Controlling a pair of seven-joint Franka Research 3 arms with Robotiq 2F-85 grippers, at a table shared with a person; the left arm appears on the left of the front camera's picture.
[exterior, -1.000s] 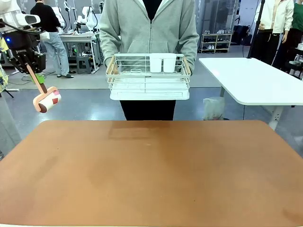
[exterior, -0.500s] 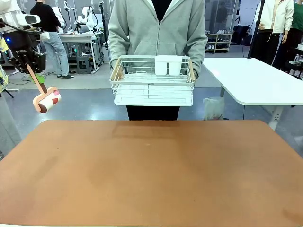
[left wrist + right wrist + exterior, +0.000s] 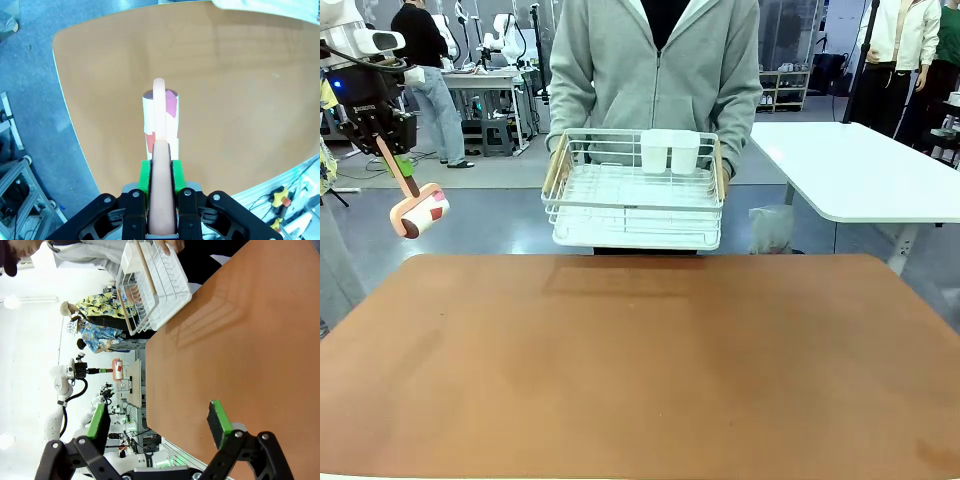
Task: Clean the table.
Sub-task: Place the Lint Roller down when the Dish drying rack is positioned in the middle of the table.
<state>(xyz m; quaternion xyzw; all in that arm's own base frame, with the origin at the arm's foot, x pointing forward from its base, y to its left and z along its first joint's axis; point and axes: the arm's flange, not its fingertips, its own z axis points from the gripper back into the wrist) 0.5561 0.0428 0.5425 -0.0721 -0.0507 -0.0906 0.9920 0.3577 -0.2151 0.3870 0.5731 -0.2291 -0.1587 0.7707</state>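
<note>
The table [image 3: 640, 370] has a reddish-brown top that spreads across the front view. My left gripper [image 3: 382, 132] hangs above and beyond its far left corner, shut on the pale handle of a lint roller [image 3: 418, 212] whose pink-and-white head points down. In the left wrist view the green pads of my left gripper [image 3: 160, 172] clamp the lint roller's handle [image 3: 161, 150] above the table's corner [image 3: 240, 90]. My right gripper [image 3: 159, 422] stands open over the table [image 3: 240, 340], with nothing between its fingers. A person at the far edge holds a white wire rack [image 3: 635, 190] in both hands.
Two white cups [image 3: 670, 150] stand in the rack's back. A white-topped table [image 3: 850, 170] is at the far right, with a plastic bag [image 3: 772, 228] on the floor beside it. In the right wrist view the rack [image 3: 155, 285] hovers past the table's far edge.
The person has brought the wire rack lower and closer to the table's far edge. My left gripper and the lint roller have stayed in place.
</note>
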